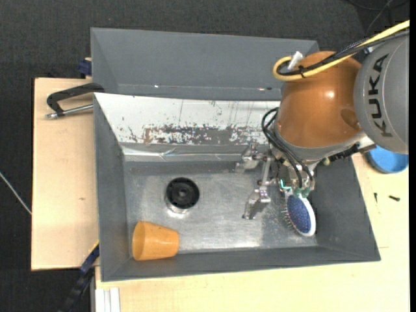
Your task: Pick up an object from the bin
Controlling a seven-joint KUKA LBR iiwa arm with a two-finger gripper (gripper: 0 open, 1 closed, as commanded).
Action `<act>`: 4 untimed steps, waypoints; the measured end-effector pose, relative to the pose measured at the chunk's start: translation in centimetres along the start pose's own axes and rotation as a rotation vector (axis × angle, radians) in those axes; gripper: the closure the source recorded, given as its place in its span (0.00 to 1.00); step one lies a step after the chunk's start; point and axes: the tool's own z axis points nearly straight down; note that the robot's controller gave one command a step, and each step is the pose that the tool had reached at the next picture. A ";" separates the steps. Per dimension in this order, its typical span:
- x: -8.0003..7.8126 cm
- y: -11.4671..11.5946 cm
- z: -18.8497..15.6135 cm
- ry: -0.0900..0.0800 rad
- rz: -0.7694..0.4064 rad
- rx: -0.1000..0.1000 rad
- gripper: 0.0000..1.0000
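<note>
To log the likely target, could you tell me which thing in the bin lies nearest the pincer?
The blue oval brush, close beside the pincer; the black round cap and the orange cup lie farther off, toward the view's left.

The claw (255, 207) hangs low in the right half of the grey bin (108, 194), just left of a blue oval hairbrush (301, 216), which it seems not to touch. A black round thing (182, 192) sits mid-floor. An orange cup (155, 241) lies on its side in the front left corner.
</note>
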 end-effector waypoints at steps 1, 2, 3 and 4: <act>0.2 -0.8 -7.7 -0.022 -0.068 0.001 0.00; -4.1 5.2 4.8 -0.002 0.052 -0.001 0.00; -5.9 11.9 13.9 -0.010 -0.170 0.001 0.00; -2.8 6.4 13.7 -0.019 -0.291 -0.001 0.00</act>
